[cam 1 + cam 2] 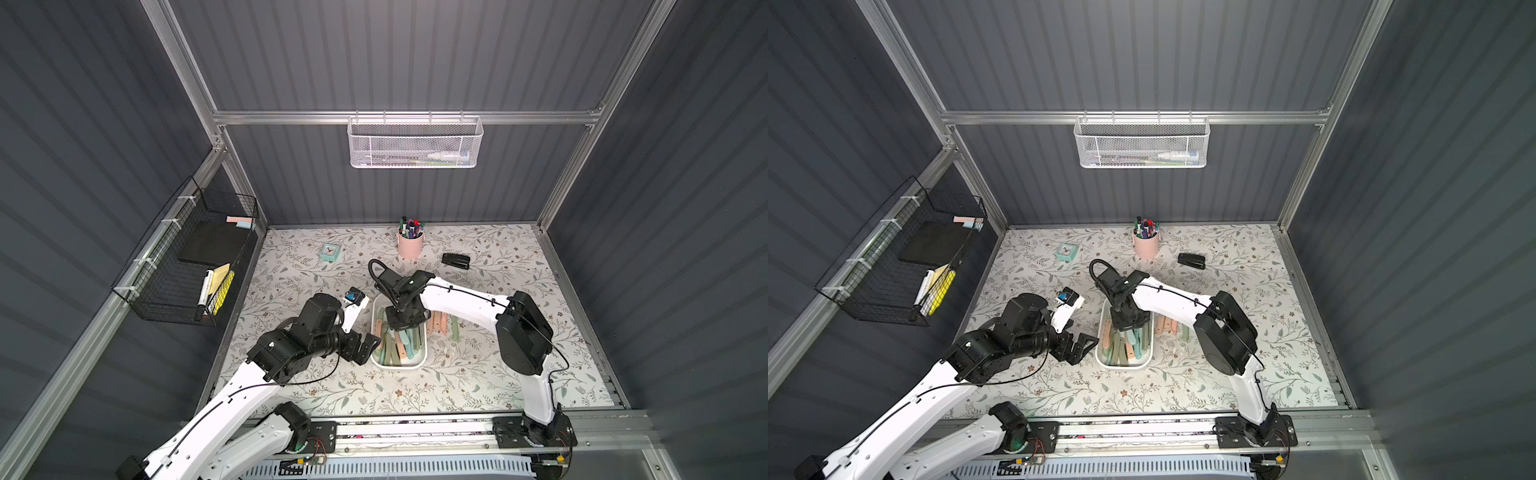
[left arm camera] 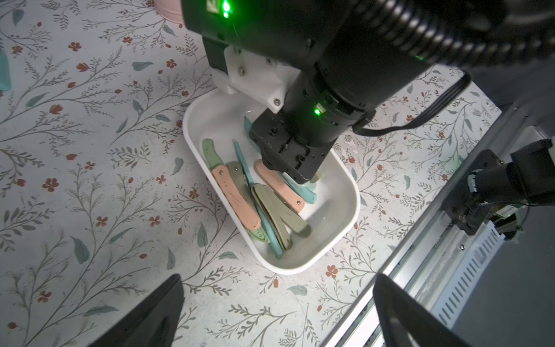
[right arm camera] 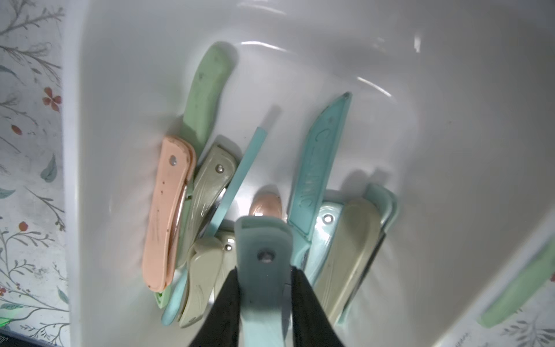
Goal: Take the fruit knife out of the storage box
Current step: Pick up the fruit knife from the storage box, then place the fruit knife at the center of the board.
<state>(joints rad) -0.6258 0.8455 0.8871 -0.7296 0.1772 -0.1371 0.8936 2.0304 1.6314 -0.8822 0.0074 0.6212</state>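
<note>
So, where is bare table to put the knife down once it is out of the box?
Widest bare patch: the table between the storage box and the front rail. Also free: the far corner right of the stapler. Crowded: the knives beside the box on its right, the open left gripper on its left.

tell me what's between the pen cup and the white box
The right arm's wrist and black cable loop, above the flowered cover between cup and box, in both top views.
</note>
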